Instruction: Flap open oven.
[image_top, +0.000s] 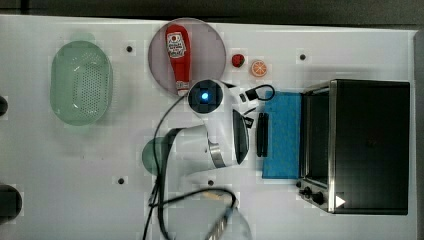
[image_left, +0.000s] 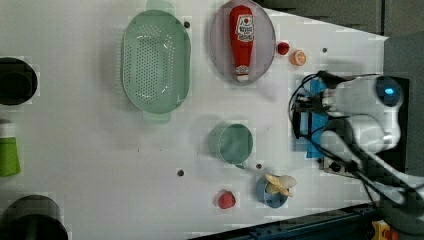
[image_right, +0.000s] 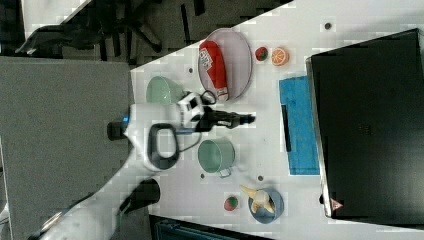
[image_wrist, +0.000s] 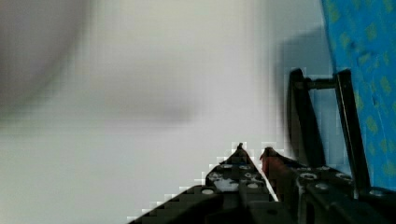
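At the right of the top view, the oven (image_top: 370, 145) stands on the white table (image_top: 75, 175), black top upward, silver front frame facing the top view's left. Its blue-tinted glass door (image_top: 282, 150) lies flat on the table in front of the frame, hinged at the oven's lower front edge. The dark bar handle (image_top: 262, 135) runs along the door's free edge, the edge farthest from the oven.

Tool state: the gripper (image_right: 248, 119) is in the middle of the right view, pointing toward the right view's right. It is near the handle but apart from it. In the wrist view the fingertips (image_wrist: 239, 149) stand a narrow gap apart with nothing between them; the tool holds nothing.

Handling notes (judgement):
- The oven body is metal, stiff and probably heavy; it should stay put under a moderate pull on the door.
- The door turns only about its hinge. Force must follow that arc; a straight pull may drag the whole oven or make the fingers slip.
- The glass pane is smooth and fragile. Do not press or grip it.
- The handle is the correct place to take hold: a rigid, slim bar standing off the pane on posts, with room behind it for a finger. Hold or hook it near its middle so the door does not twist.
- The small black knobs (image_top: 312, 194) at the lower end of the front frame in the top view are not to be touched.
- With the door lying fully down, the flap appears complete
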